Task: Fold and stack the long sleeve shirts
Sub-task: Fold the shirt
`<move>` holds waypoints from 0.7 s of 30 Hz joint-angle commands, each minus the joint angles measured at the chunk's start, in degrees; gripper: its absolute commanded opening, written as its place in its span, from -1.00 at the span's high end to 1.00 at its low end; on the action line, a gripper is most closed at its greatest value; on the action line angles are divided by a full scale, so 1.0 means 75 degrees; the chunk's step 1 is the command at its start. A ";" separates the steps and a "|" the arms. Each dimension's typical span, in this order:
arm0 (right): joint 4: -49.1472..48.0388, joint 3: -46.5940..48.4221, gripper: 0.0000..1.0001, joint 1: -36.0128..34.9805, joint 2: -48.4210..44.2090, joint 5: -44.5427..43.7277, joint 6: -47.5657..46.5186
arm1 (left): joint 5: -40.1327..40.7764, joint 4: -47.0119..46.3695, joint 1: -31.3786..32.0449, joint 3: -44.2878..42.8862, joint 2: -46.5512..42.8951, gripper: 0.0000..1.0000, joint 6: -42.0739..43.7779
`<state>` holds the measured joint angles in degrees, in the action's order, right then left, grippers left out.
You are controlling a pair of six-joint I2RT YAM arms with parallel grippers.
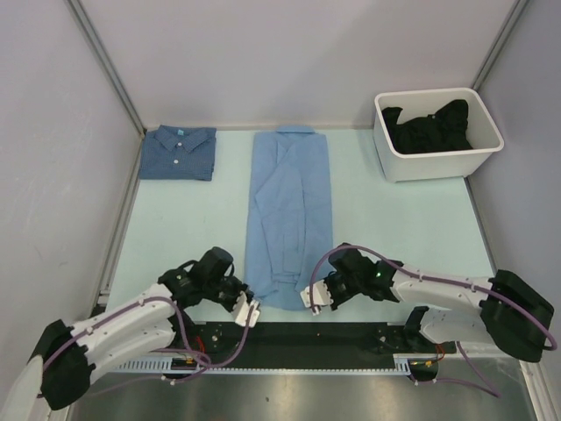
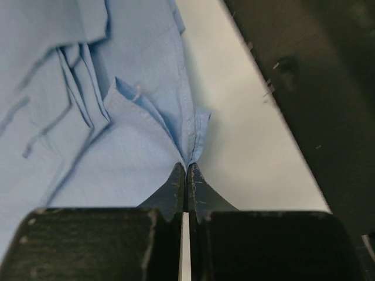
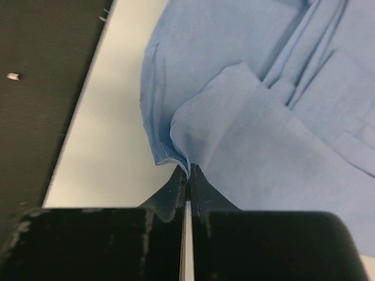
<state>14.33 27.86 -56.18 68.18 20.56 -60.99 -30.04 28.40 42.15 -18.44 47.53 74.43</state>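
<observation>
Top external: sky-blue shirt (image 1: 291, 210) lies mid-frame on the counter (image 1: 394, 219), long axis running up-frame, collar at the upper end, hem at the lower end. Left jaws are pressed together on the hem's lower-left corner and right jaws pinch its lower-right corner, both arms equally near. Denim shirt (image 1: 178, 153), folded, upper left. White bin (image 1: 436, 164), upper right, holds dark cloth (image 1: 427, 125). Likely next: hem released by both jaws.

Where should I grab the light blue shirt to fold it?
Grip the light blue shirt at its two near hem corners, coming from the robot's side: it lies as a long strip, collar far. The left fingers and right fingers pinch there.
</observation>
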 commanded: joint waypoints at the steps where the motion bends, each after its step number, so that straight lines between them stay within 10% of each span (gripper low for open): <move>1: 0.0795 0.0199 1.00 -0.0383 -0.0920 0.0095 0.0526 | -0.0648 0.1147 0.0859 -0.0308 -0.1295 1.00 -0.0255; 21: 0.0891 0.2247 1.00 0.1911 -0.0153 0.0645 0.0692 | -0.1419 0.0702 -0.1201 -0.2544 0.0821 1.00 -0.1300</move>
<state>22.63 37.32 -47.62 63.20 22.11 -54.74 -35.44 36.62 37.01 -31.35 49.60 66.02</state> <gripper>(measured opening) 0.021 0.011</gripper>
